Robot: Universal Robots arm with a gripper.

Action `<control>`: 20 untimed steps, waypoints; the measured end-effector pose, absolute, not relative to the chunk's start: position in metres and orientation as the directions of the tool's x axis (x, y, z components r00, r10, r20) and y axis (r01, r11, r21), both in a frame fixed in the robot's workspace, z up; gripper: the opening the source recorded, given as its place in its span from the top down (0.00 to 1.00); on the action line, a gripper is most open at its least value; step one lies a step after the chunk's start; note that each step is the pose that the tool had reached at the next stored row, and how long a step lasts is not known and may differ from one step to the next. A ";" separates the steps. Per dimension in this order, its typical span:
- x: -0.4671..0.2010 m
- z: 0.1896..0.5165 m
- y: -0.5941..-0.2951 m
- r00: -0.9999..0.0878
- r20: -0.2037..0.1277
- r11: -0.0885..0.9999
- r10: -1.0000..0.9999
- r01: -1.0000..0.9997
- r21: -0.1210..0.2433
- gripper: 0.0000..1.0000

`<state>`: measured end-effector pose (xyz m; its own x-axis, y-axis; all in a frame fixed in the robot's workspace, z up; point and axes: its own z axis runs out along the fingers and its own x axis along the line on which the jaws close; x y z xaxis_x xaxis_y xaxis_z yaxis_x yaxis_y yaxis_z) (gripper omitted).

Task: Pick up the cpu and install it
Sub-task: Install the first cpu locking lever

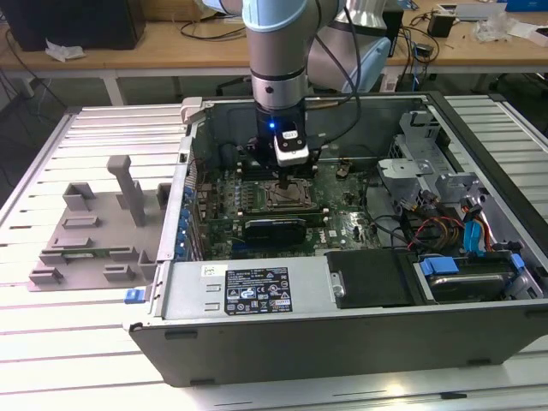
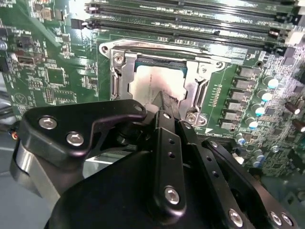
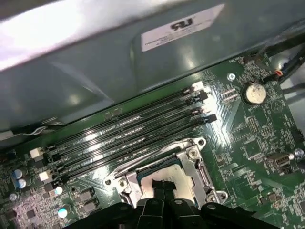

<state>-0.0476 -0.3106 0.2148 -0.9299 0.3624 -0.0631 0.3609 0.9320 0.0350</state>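
The exterior view shows the arm reaching down into the open computer case [image 1: 360, 342], where the gripper [image 1: 286, 181] is held directly above the socket frame [image 1: 288, 197] in the middle of the green motherboard [image 1: 342, 224]. At the exterior view's left, outside the case, a grey plastic tray [image 1: 86, 235] with raised blocks is placed on the slatted metal table [image 1: 51, 334].

In the second wrist view, the cpu [image 2: 150, 82] is seen lying flat inside the socket frame [image 2: 157, 78], its silvery top plate surrounded by the shiny metal of the frame. The black fingers [image 2: 167, 106] of the gripper [image 2: 167, 98] are brought together into one narrow tip, and this tip is lowered onto the edge of the cpu. Nothing is seen to be pinched between them.

In the first wrist view, the same closed tip [image 3: 163, 185] is seen at the cpu [image 3: 159, 179] in the socket frame [image 3: 193, 164], beside the row of long black memory slots [image 3: 128, 138]. A round coin battery [image 3: 254, 93] is mounted on the board, well apart from the socket.
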 end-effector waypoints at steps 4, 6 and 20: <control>-0.043 0.215 -0.311 -0.949 -0.061 0.951 0.308 0.306 0.034 0.89; -0.039 0.214 -0.311 -0.959 -0.057 0.960 0.278 0.277 0.032 0.89; -0.039 0.238 -0.311 -0.987 -0.061 0.989 0.146 0.146 0.016 0.89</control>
<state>-0.0393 -0.3109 0.2377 -0.9873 0.1465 -0.0609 0.1457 0.9892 0.0165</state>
